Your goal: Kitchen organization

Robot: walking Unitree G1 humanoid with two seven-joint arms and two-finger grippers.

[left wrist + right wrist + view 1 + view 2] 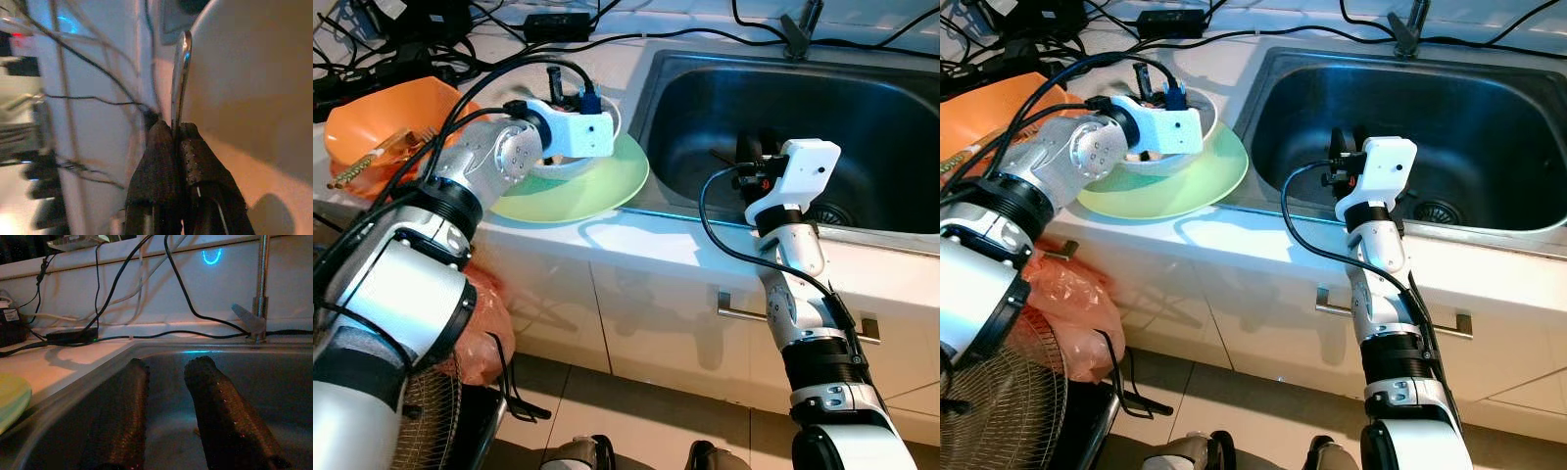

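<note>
A white bowl (560, 168) sits on a pale green plate (602, 191) on the counter left of the sink (871, 108). My left gripper (570, 86) reaches over the bowl's far rim. In the left wrist view the left gripper (177, 134) is shut on the thin handle of a metal utensil (181, 73) that stands up along the bowl's wall (249, 73). My right gripper (751, 152) hovers inside the sink near its front left side. Its fingers (122, 416) are open and hold nothing.
An orange bowl (406, 113) holding chopsticks (367, 162) stands at the counter's left. Cables and a black adapter (558, 22) lie along the back. The faucet (261, 289) rises behind the sink. Below are cabinet fronts, an orange bag (489, 313) and a fan (1009, 392).
</note>
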